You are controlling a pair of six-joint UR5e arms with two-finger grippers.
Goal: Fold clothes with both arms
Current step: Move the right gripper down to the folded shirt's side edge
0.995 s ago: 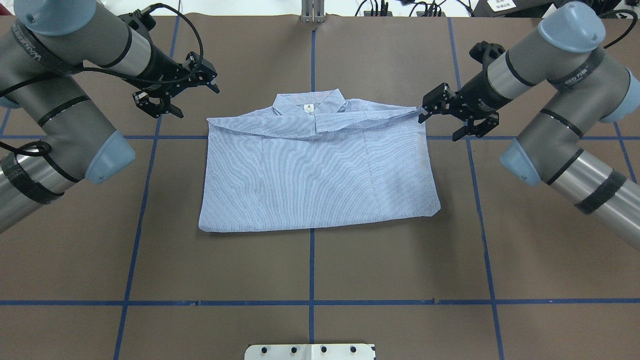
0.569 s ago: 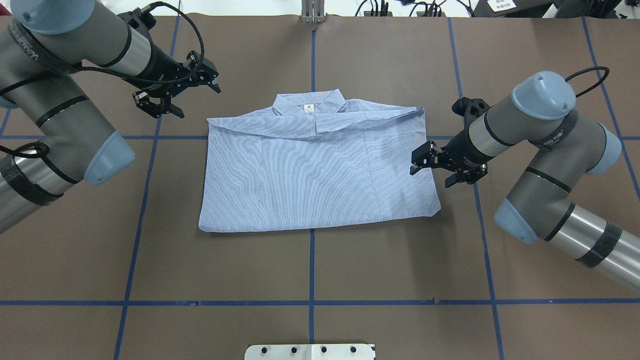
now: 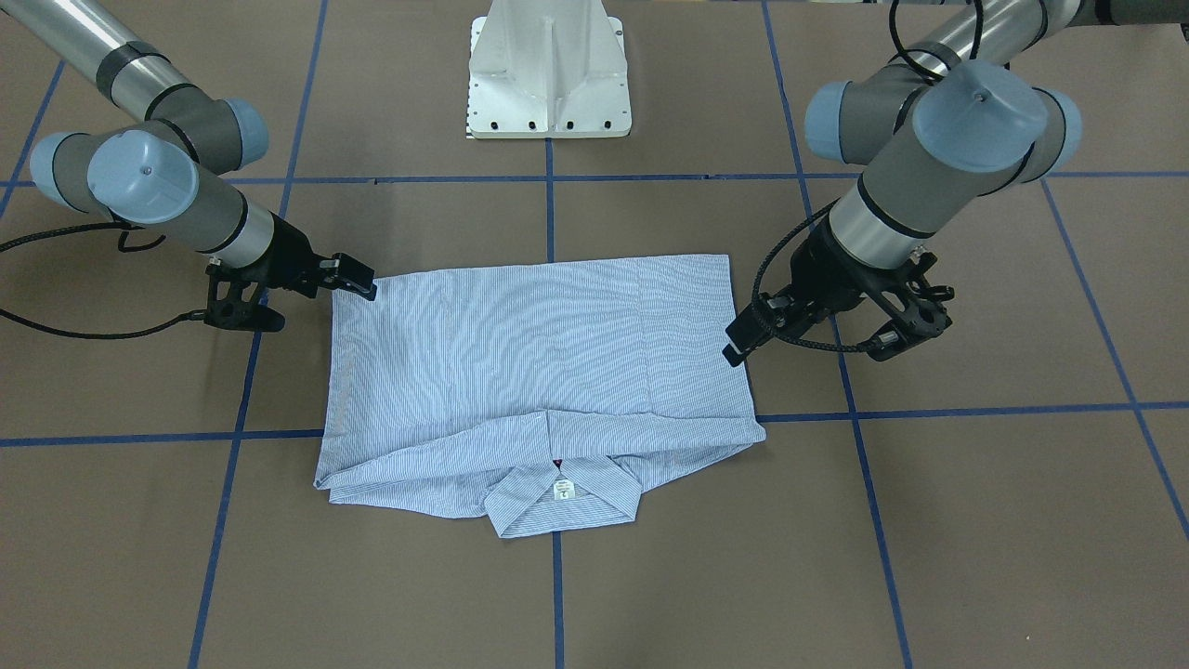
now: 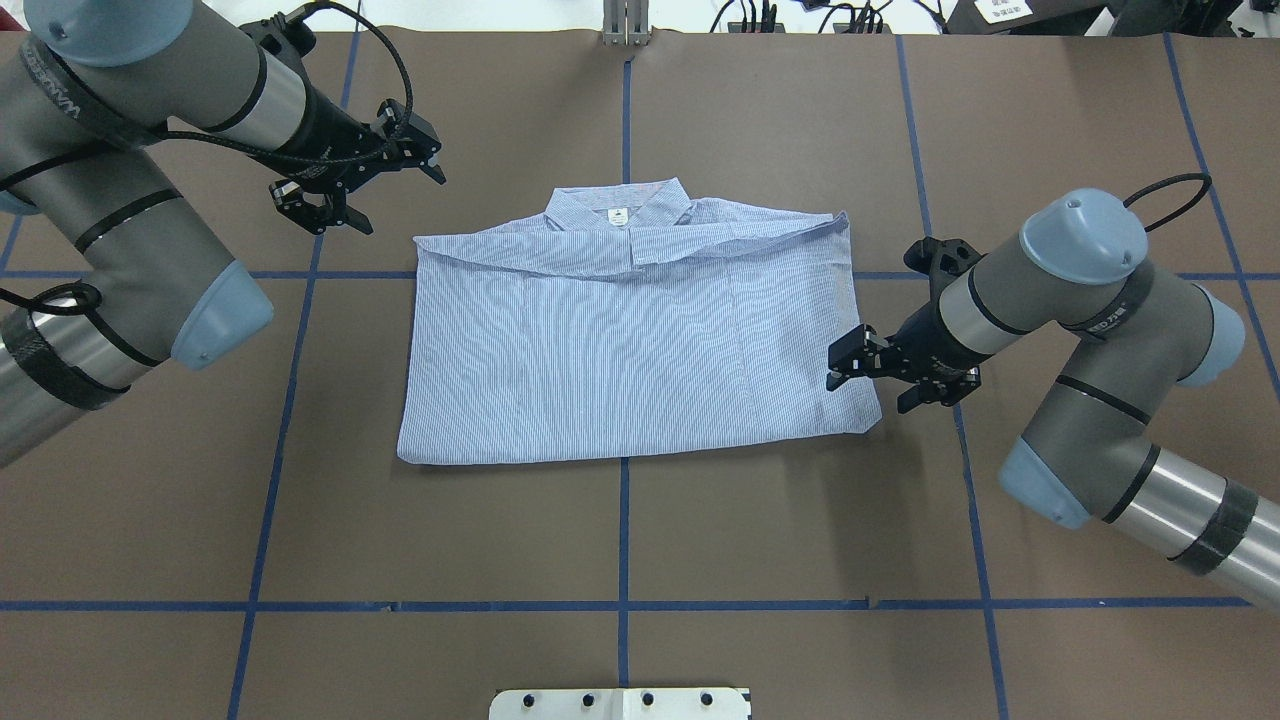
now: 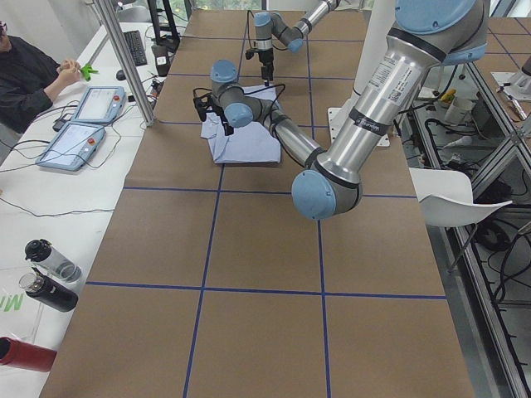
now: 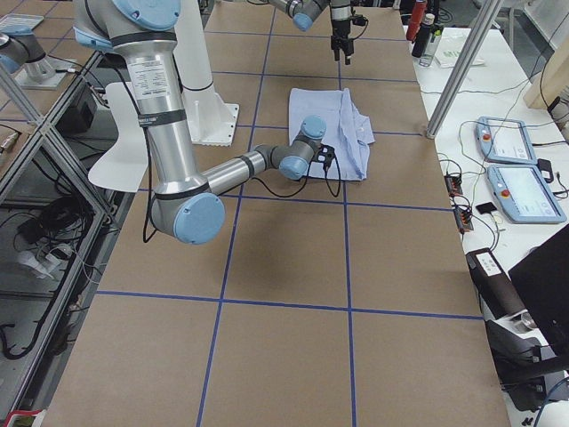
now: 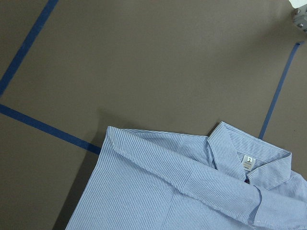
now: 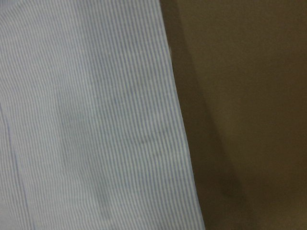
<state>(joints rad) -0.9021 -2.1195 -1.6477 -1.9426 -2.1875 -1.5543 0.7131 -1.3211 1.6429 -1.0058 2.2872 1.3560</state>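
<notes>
Where it lies folded: shirt point(image 4: 640, 360) fine-striped, rectangular | table point(image 4: 700, 530) brown, matte

One striped shirt point(image 4: 620, 360). Two robot arms: left arm point(image 4: 130, 200), right arm point(image 4: 1090, 300). Two black hands: left hand point(image 4: 400, 205), right hand point(image 4: 868, 393). One white pedestal point(image 3: 548, 70).

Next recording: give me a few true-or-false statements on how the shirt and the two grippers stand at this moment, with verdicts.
1. The shirt lies folded on the table, its collar on the side away from the robot. True.
2. The left gripper is shut on the collar. False: its fingers are spread and it is off the shirt, beside the shoulder corner.
3. The right gripper is open at the shirt's right edge, near the hem corner. True.
4. Part of the shirt hangs over the table's edge. False: all of it lies on the table, well inside the edges.
5. The white neck label shows inside the collar. True.
</notes>
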